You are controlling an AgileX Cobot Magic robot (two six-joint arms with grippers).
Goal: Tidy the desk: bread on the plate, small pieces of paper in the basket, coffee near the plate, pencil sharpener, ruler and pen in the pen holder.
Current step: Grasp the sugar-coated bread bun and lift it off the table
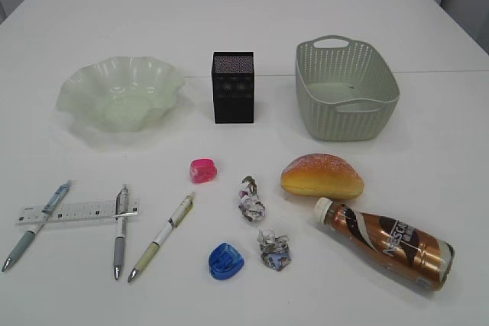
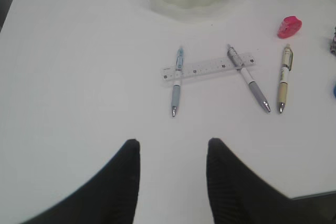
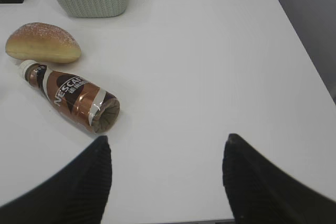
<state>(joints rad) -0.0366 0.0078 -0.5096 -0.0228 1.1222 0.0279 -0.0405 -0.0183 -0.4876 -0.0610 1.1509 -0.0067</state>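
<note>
The bread lies on the desk beside the coffee, which lies on its side. Two small pieces of paper sit mid-desk to the right of a pink pencil sharpener and a blue one. At the left, the ruler lies under two pens; a third pen lies apart. Plate, pen holder and basket stand empty behind. My left gripper hangs open short of the pens. My right gripper is open beside the coffee.
The desk's right edge runs close to my right gripper, and the front edge shows just below the left one. Neither arm appears in the exterior view.
</note>
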